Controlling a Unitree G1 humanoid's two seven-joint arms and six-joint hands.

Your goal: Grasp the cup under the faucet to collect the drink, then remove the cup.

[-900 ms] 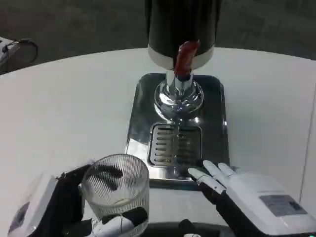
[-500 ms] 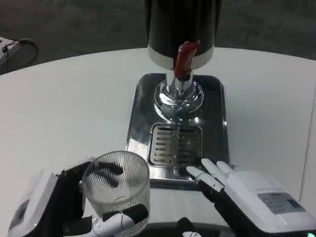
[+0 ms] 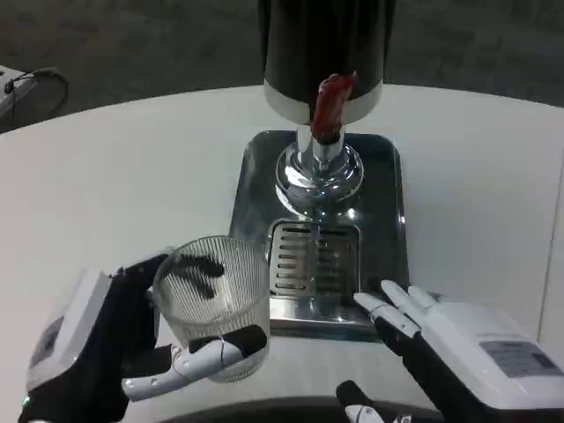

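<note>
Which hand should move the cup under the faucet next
Left. The left hand already grips the glass cup just left of the drip grate. The right hand holds nothing and hovers above the tray's front right corner.

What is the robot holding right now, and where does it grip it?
The left hand holds the ribbed glass cup around its lower side wall. The right hand holds nothing, fingers spread near the drip tray.

Open grate (image 3: 313, 257) beneath the faucet (image 3: 318, 167), bounded behind by the dispenser (image 3: 323, 53); the right hand (image 3: 441, 339) hovers above the tray's (image 3: 388, 220) front right corner.
</note>
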